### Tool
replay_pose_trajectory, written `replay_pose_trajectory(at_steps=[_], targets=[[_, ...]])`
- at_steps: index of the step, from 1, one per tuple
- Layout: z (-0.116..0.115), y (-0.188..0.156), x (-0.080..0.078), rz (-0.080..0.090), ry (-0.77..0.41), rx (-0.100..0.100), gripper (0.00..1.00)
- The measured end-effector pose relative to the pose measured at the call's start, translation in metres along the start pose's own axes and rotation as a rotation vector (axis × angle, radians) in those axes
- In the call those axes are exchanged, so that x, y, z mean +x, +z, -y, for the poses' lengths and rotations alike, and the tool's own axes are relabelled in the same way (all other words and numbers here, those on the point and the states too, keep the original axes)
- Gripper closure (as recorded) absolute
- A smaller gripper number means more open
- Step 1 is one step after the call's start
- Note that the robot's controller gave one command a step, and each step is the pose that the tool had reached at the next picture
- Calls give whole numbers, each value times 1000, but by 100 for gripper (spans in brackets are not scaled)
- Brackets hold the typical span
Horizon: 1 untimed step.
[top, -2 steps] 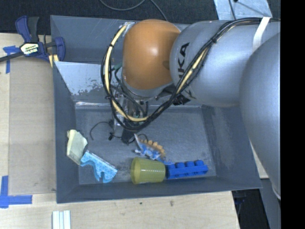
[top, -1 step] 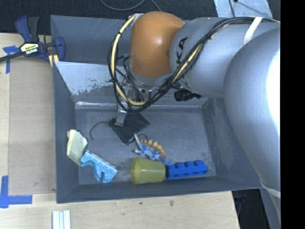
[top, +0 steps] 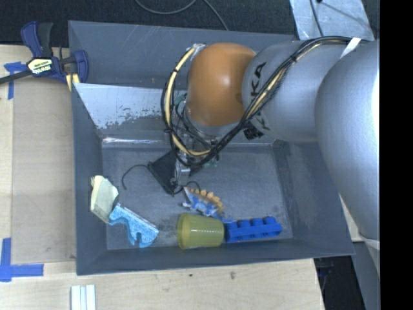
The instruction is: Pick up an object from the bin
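Along the bin's (top: 90, 173) front wall the cup (top: 201, 231) lies on its side. A blue brick (top: 253, 230) sits right against it on one side and a light-blue toy (top: 133, 225) just off the other, so that strip is blocked. A small blue-and-tan cluster (top: 203, 203) lies just behind the cup, with the tool (top: 179, 183) low over the floor close behind that. Beyond the toy, a pale scrap (top: 103, 197) leans against the side wall. Behind the cup to the brick's side the floor is bare, and likewise behind the toy. The arm (top: 284, 95) bulks overhead.

Grey metal bin (top: 88, 173), dark gripper (top: 176, 175) hung just above a small blue-and-tan beaded trinket (top: 204, 203), olive plastic cup (top: 200, 231) lay sideways against a blue studded brick (top: 253, 229)
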<state>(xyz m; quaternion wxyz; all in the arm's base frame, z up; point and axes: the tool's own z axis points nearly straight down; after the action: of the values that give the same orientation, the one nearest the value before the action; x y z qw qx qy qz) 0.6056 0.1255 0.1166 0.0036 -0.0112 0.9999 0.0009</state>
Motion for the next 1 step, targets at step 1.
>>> replay_pose_trajectory(at_steps=[1], targets=[[30,49,-10,-3,-33,0,0]])
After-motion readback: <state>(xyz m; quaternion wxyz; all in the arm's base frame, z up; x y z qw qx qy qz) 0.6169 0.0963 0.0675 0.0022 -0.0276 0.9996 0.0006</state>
